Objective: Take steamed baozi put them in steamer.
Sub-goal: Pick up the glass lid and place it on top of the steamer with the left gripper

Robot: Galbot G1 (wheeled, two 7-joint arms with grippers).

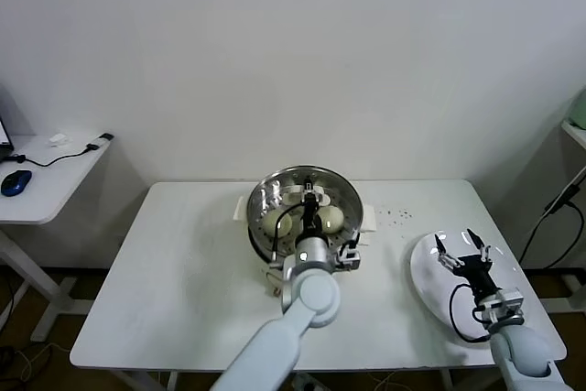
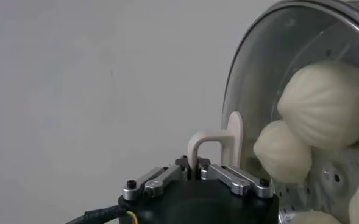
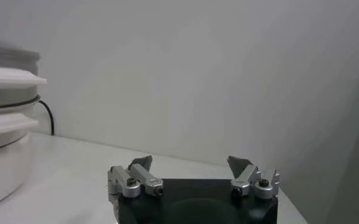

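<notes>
White table (image 1: 183,263) by a bare wall; left gripper (image 1: 311,197) clamps glass lid's handle (image 2: 219,146), right gripper (image 1: 462,246) gapes empty.

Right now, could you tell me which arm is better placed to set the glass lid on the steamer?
Left. The left gripper is shut on the lid handle right at the steamer, with baozi inside. The right gripper hangs open over the white plate, off to the side.
</notes>
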